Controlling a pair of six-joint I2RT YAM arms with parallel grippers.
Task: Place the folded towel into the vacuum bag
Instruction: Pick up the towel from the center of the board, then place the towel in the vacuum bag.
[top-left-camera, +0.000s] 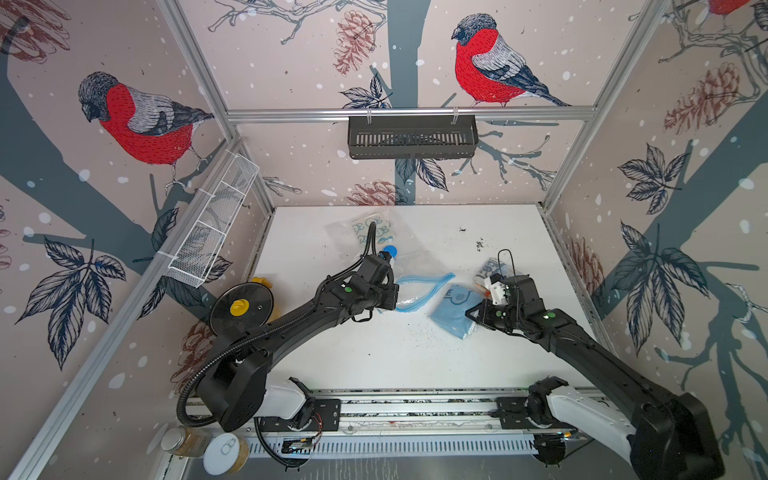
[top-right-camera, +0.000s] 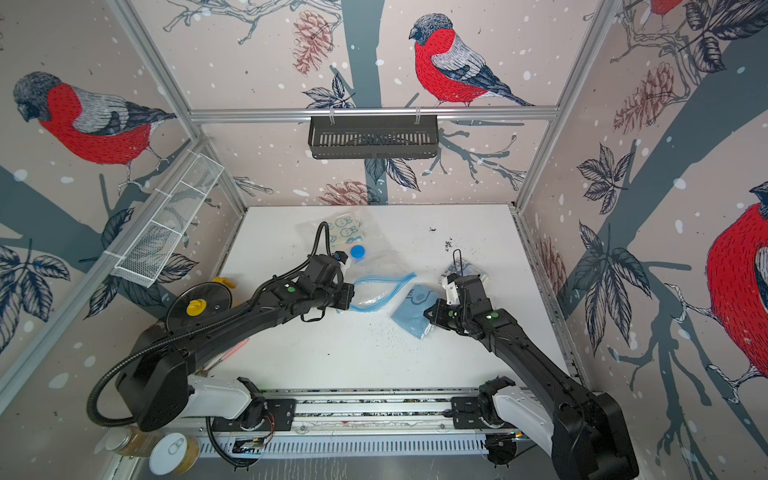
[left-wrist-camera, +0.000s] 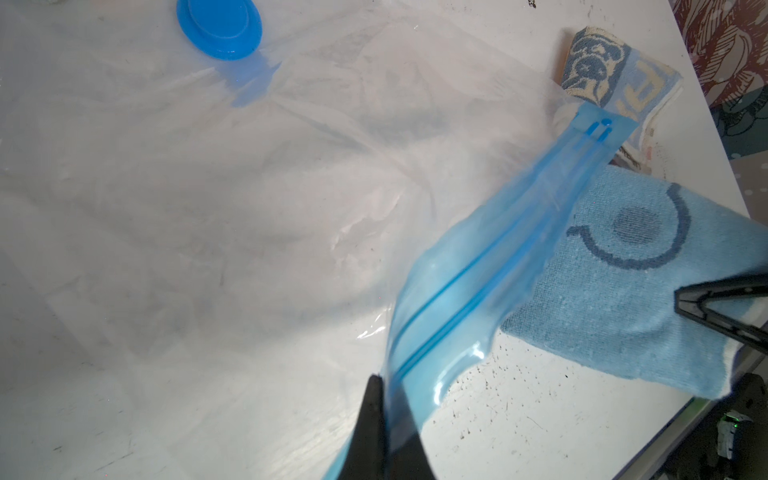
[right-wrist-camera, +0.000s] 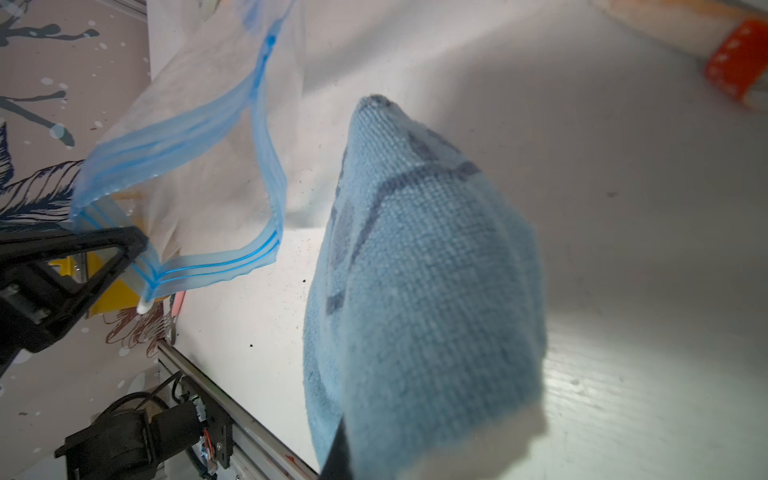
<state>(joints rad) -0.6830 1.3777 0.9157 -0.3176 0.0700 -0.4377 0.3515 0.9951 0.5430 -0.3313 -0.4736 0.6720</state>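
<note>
Left hand (left-wrist-camera: 386, 392): clamped together on the near end of the blue zip strip (left-wrist-camera: 490, 266), holding one lip up off the surface (top-left-camera: 374, 357).
Right hand (right-wrist-camera: 337, 455): pinched on the trailing edge of the folded towel (right-wrist-camera: 424, 291), whose free end points toward the bag's mouth.
Folded towel: outside the bag, just beside the opening and apart from the strip. I cannot tell whether its underside touches the surface.
Vacuum bag (top-left-camera: 415, 266): flat on the white surface between the arms, with the valve cap (top-left-camera: 390, 251) on the far part and the mouth facing the right arm.
Why held so: the raised lip likely keeps the mouth gaping so the towel can slide in end first. The thin film would otherwise lie closed.
Right wrist view: shows the strip's two lips parted into an open loop, with the left hand at its corner. The top views give only a thin blue outline.
Left wrist view: shows the strip rising from the jaws, the right hand's tip on the towel, and a patterned towel (left-wrist-camera: 598, 62) beyond the bag's corner.
Top views: both show the two arms converging on the mouth.
</note>
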